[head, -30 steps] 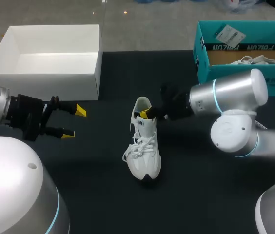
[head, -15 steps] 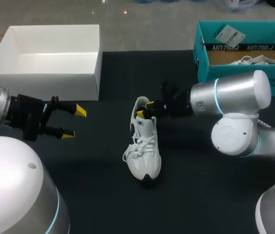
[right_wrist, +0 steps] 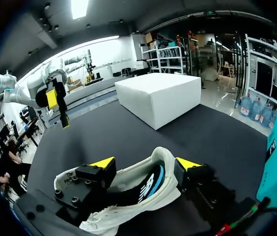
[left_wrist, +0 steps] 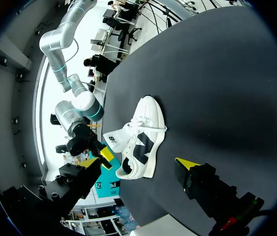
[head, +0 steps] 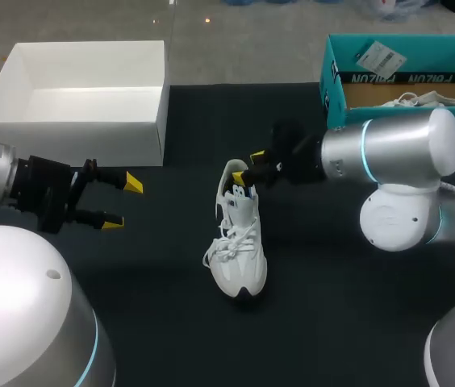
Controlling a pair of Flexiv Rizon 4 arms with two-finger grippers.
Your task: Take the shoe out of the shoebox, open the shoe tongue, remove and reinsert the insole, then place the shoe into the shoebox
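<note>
Hovering at the heel of the white lace-up sneaker (head: 238,234), the right end effector (head: 248,165) had its yellow-tipped fingers spread wide, straddling the collar without clamping it. The sneaker lay out on the black bench (head: 332,282), between the open white cardboard box (head: 74,143) and the teal shoebox (head: 340,121). The left end effector (head: 123,201) hung wide open, well apart. So the removal looked done and the tongue open; insole and return apparently remained.
</note>
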